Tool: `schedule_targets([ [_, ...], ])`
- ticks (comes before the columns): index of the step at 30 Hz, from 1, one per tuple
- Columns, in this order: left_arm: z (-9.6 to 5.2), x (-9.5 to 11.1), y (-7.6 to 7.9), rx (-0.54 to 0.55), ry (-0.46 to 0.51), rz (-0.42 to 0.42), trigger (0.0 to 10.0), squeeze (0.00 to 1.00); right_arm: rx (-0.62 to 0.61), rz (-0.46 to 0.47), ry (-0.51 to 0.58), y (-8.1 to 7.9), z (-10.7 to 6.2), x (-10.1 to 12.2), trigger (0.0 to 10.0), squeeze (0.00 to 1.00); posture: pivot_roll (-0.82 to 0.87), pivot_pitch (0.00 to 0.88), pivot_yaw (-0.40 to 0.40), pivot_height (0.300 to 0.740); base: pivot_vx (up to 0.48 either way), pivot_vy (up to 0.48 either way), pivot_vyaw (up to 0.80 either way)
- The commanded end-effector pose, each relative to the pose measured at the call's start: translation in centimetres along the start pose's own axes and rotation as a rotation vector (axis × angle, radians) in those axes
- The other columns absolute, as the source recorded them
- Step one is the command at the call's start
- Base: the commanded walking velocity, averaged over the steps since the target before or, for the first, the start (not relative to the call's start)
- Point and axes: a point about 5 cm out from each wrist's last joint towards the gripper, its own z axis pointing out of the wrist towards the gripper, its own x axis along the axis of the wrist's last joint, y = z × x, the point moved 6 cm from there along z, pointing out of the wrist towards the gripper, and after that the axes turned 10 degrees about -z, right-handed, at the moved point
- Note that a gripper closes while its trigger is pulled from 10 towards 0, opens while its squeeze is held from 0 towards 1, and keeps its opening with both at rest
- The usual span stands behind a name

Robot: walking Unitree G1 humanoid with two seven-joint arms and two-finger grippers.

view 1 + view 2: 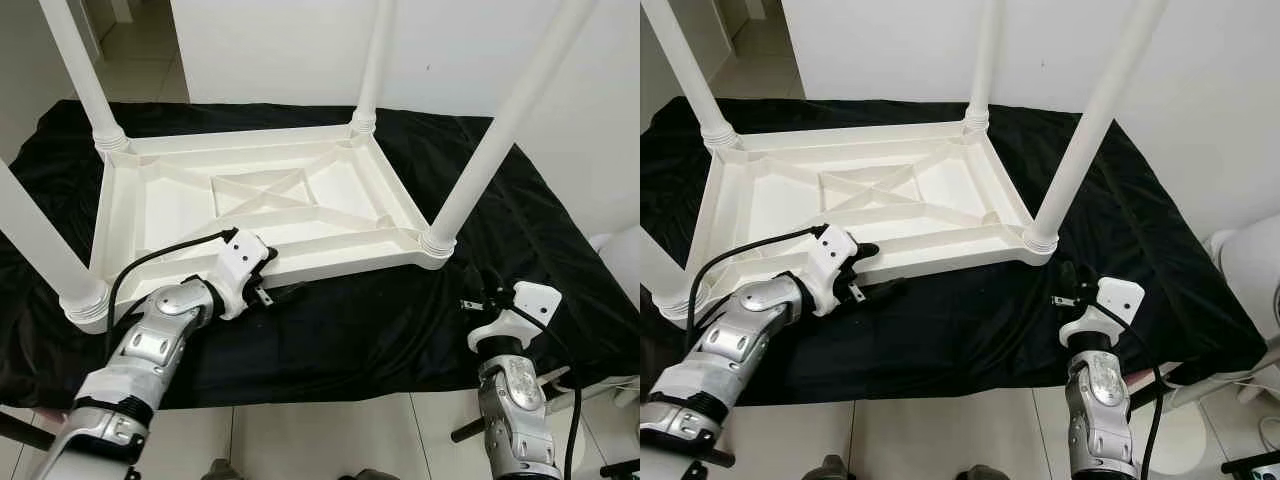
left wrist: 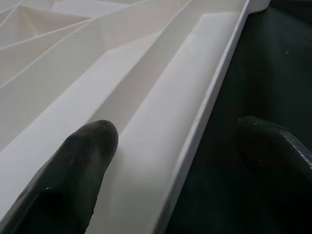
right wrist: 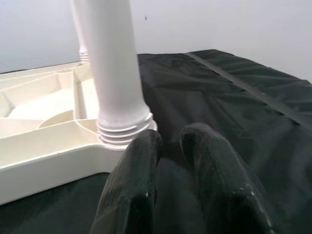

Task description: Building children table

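Fingers of the left gripper are spread apart, straddling the near rim of the upside-down table: one inside the tray-like underside, one outside on the black cloth. Not clamped yet. Table lies on the cloth w/ all four legs pointing up, long axis running left-right across the robot. Left arm is nearer the rim; right gripper, fingers nearly together and holding nothing, sits just short of the near-right leg. Underside recess has nothing in it besides the ribs.
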Motion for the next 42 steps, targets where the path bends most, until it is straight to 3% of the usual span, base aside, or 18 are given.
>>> schedule_targets([
  [1, -1.0, -1.5, 1.5, -0.142, -0.065, -0.004, 10.0, 0.0, -0.007, -0.018, -0.006, 0.6, 0.0, 0.1, 10.0, 0.0, 0.02, 0.0, -0.045, 0.74, 0.0, 0.0, 0.0],
  [3, -1.3, -1.8, 1.7, -0.164, -0.08, 0.005, 10.0, 0.0, -0.007, -0.02, -0.006, 0.7, 0.0, 0.1, 10.0, 0.0, 0.02, 0.0, -0.045, 0.74, 0.0, 0.0, 0.0],
  [4, -1.5, -2.0, 1.5, -0.163, -0.097, -0.008, 8.4, 0.0, -0.007, -0.023, -0.007, 0.8, 0.1, 0.1, 10.0, 0.0, 0.02, 0.0, -0.047, 0.74, 0.0, 0.0, 0.0],
  [5, -1.5, -2.0, 1.5, -0.163, -0.097, -0.008, 8.4, 0.0, -0.007, -0.023, -0.007, 0.8, 0.1, 0.1, 10.0, 0.0, 0.02, 0.0, -0.047, 0.74, 0.0, 0.0, 0.0],
  [6, -1.6, -2.2, 1.0, -0.145, -0.109, -0.018, 4.5, 0.0, -0.007, -0.025, -0.007, 0.8, 0.1, 0.1, 10.0, 0.0, 0.03, 0.0, -0.048, 0.74, 0.0, 0.0, 0.0],
  [7, -1.5, -2.3, 0.6, -0.126, -0.117, -0.018, 1.3, 0.0, -0.005, -0.031, -0.007, 0.9, 0.2, 0.1, 10.0, 0.0, 0.03, 0.0, -0.049, 0.74, 0.0, 0.0, 0.0],
  [9, -1.5, -2.3, 0.6, -0.126, -0.117, -0.018, 1.3, 0.0, -0.005, -0.031, -0.007, 0.9, 0.2, 0.1, 10.0, 0.0, 0.03, 0.0, -0.049, 0.74, 0.0, 0.0, 0.0],
  [10, -1.5, -2.2, 0.6, -0.131, -0.117, -0.014, 0.0, 0.0, -0.006, -0.034, -0.005, 0.9, 0.3, 0.2, 10.0, 0.0, 0.03, 0.0, -0.048, 0.74, 0.0, 0.0, 0.0],
  [21, -1.1, -1.6, 1.3, -0.163, -0.099, -0.013, 0.0, 0.0, -0.015, -0.045, -0.002, 1.2, 0.5, 0.3, 10.0, 0.0, 0.02, 0.0, -0.033, 0.74, 0.0, 0.0, 0.0],
  [35, 2.9, 1.6, 6.4, -0.259, 0.051, -0.038, 0.0, 0.0, -0.019, -0.045, 0.005, 0.8, 0.7, 0.5, 10.0, 0.0, 0.01, 0.003, -0.024, 0.74, 0.0, 0.0, 0.0],
  [37, 2.9, 1.6, 6.4, -0.259, 0.051, -0.038, 0.0, 0.0, -0.019, -0.045, 0.005, 0.8, 0.7, 0.5, 10.0, 0.0, 0.01, 0.003, -0.024, 0.74, 0.0, 0.0, 0.0],
  [41, 4.4, 2.4, 7.3, -0.243, 0.086, -0.037, 0.0, 0.0, -0.02, -0.042, 0.008, 0.6, 0.9, 0.6, 10.0, 0.0, 0.0, 0.003, -0.023, 0.74, 0.0, 0.0, 0.0],
  [42, 4.8, 2.7, 7.4, -0.233, 0.096, -0.036, 1.4, 0.0, -0.021, -0.043, 0.008, 0.6, 0.9, 0.6, 10.0, 0.0, 0.0, 0.003, -0.023, 0.74, 0.0, 0.0, 0.0],
])
